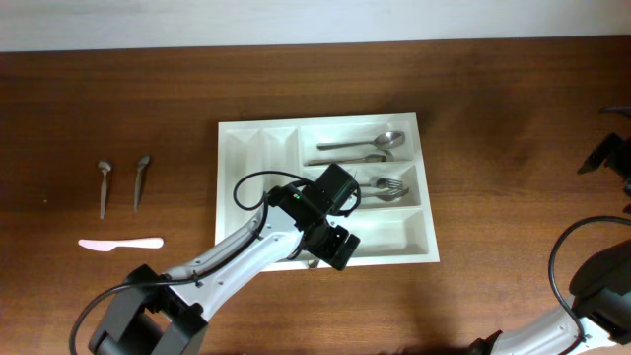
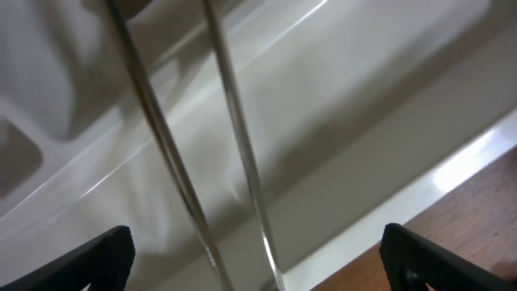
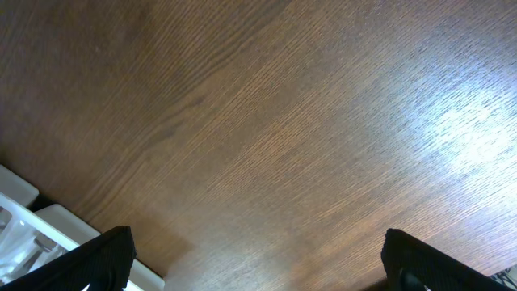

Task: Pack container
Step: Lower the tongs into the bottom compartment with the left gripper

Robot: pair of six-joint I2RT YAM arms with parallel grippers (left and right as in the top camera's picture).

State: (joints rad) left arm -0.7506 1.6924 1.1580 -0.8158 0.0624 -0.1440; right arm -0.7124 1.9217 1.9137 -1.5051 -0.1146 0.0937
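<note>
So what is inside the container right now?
The container holds spoons in its top wide compartment, forks in the middle one. The left gripper covers part of the bottom one; its wrist view shows two thin metal handles below it.

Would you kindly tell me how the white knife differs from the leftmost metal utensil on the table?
The white knife is pale and looks plastic; the leftmost metal utensil is grey metal. In the overhead view the knife lies crosswise, while the utensil runs roughly front to back. The knife also sits nearer the robot. Both rest on the table, outside the container.
</note>
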